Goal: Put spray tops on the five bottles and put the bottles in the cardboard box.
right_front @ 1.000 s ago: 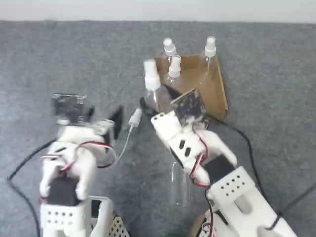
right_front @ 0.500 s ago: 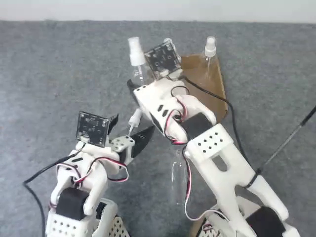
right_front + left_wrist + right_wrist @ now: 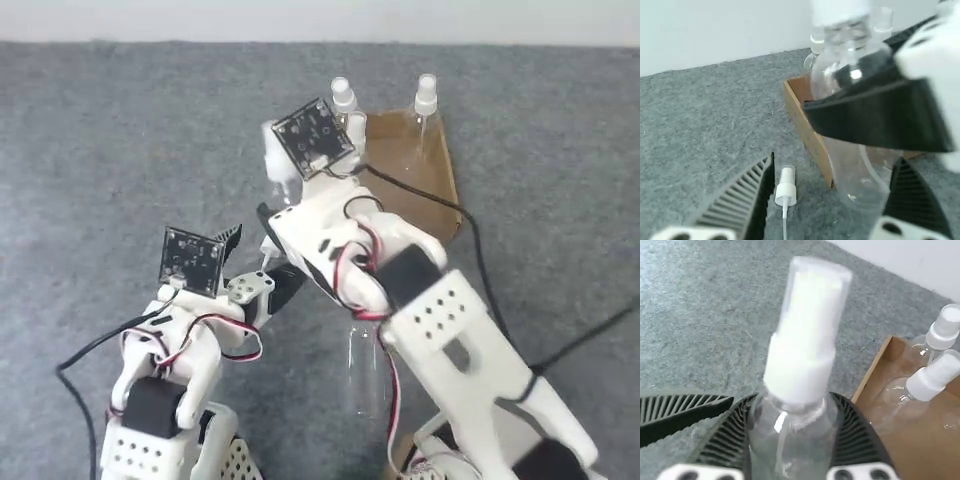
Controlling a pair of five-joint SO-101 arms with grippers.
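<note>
My right gripper (image 3: 281, 207) is shut on a clear bottle (image 3: 277, 160) that has a white spray top, and holds it upright just left of the cardboard box (image 3: 428, 180). In the right wrist view the bottle (image 3: 799, 371) stands between the fingers of the right gripper (image 3: 790, 427). Three capped bottles (image 3: 344, 97) stand in the box. A loose spray top (image 3: 786, 187) lies on the carpet between the fingers of my open left gripper (image 3: 835, 165), which is seen from above as the left gripper (image 3: 262, 258). A clear bottle without a top (image 3: 365, 378) lies on the carpet under the right arm.
Grey carpet (image 3: 120, 130) covers the table, with free room at the far left. The box's wall (image 3: 802, 117) stands just beyond the loose spray top. Cables (image 3: 480, 270) trail right of the right arm.
The right arm lifted the capped bottle away from the box to the left, then brought it back down a little. The left arm swung right, bringing its open fingers around the loose spray top.
</note>
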